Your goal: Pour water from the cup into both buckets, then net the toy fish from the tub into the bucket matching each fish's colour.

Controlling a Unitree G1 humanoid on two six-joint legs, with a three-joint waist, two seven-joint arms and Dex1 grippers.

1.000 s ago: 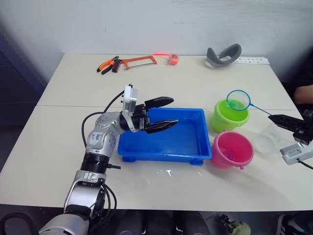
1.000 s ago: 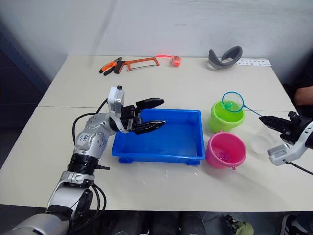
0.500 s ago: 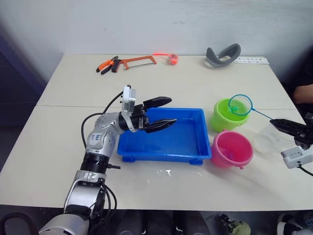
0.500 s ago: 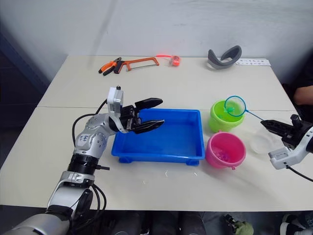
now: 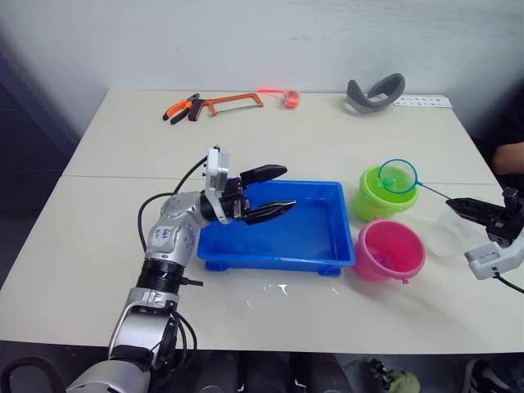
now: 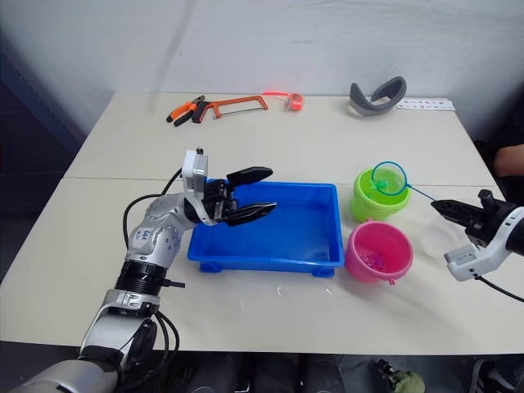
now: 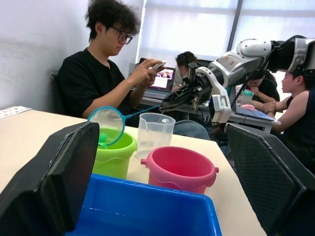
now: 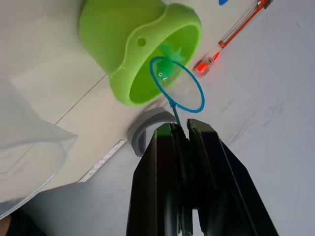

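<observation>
**Net held over the green bucket, green fish in the mesh**

Right gripper (image 6: 442,206) near the table's right edge, jaws clamped on the thin handle of the net (image 5: 398,176). Handle's long axis running from the jaws toward the table's middle, ending in a light-blue hoop poised directly above the mouth of the green bucket (image 5: 378,199). Small green fish (image 8: 165,73) resting in the fine mesh, seen from the right wrist just over the bucket's opening. Next move, by judgement: tipping the hoop to drop the fish straight down, so hoop-over-rim alignment matters most.

Pink bucket (image 5: 388,250) just beside the green one, toward the table's front edge; glossy, opaque, round plastic, small shapes inside too blurred to name. Clear cup (image 7: 154,131) upright beyond the buckets, close to the right gripper, thin-walled and see-through. Blue tub (image 5: 318,246) at the table's middle, shallow, rimmed, smooth; no fish discernible inside.

Left gripper (image 5: 278,190) hovering over the tub's left end, jaws spread wide, holding nothing. Far nearer the tub than the buckets.
</observation>
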